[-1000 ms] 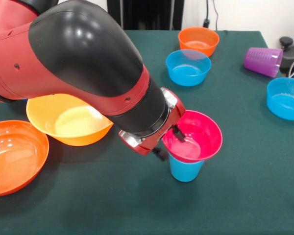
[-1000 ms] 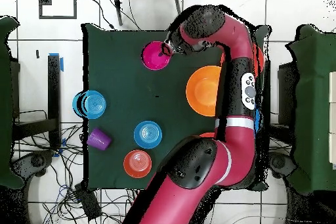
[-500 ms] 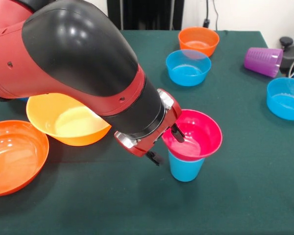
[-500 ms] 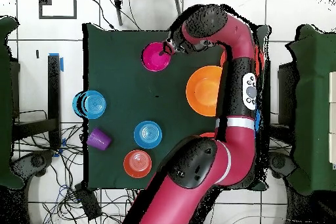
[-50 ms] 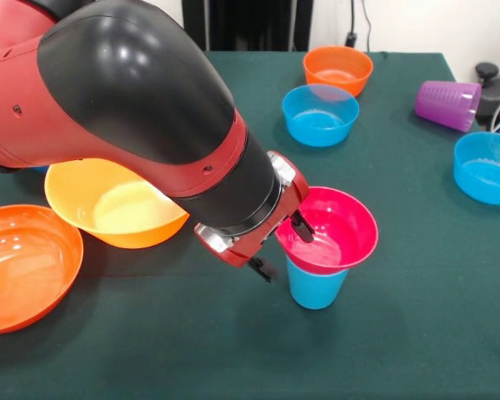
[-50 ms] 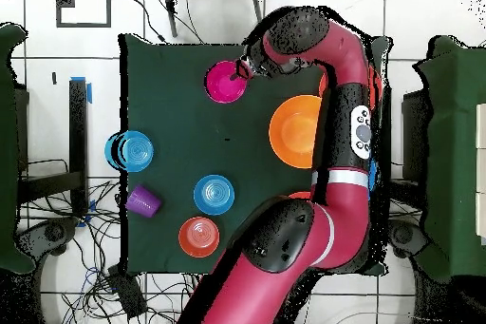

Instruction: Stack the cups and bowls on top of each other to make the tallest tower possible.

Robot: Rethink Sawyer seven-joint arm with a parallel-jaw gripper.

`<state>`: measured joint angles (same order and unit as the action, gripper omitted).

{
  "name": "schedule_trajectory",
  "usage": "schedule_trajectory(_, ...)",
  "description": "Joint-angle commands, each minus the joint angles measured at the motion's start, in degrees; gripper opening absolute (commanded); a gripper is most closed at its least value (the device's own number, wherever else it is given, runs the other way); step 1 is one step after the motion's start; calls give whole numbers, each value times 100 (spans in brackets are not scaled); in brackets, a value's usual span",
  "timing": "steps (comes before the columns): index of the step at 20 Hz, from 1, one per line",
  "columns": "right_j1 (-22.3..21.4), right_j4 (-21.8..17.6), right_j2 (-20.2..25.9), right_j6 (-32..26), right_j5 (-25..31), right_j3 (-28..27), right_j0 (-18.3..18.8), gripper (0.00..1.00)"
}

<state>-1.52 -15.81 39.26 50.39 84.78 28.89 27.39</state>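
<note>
A: Where does the pink bowl [image 5: 332, 229] sit?
B: On the light blue cup [image 5: 315, 287], toward the table's [image 5: 417, 333] front edge.
A: And the gripper [image 5: 281, 247]?
B: Its fingers straddle the bowl's rim, one inside, one outside; they're opening, not pinching it.

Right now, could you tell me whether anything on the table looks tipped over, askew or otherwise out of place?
The purple cup lies on its side near the table's edge, while every bowl sits upright. The pink bowl perched on the blue cup tilts slightly, with the pincer straddling its rim.
</note>
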Motion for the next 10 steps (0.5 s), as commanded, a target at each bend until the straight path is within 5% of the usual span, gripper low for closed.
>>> schedule_trajectory(1,-153,20,-34,499,138,159,-166,100)
schedule_trajectory(10,-410,-225,295,823,969,-645,-322,100)
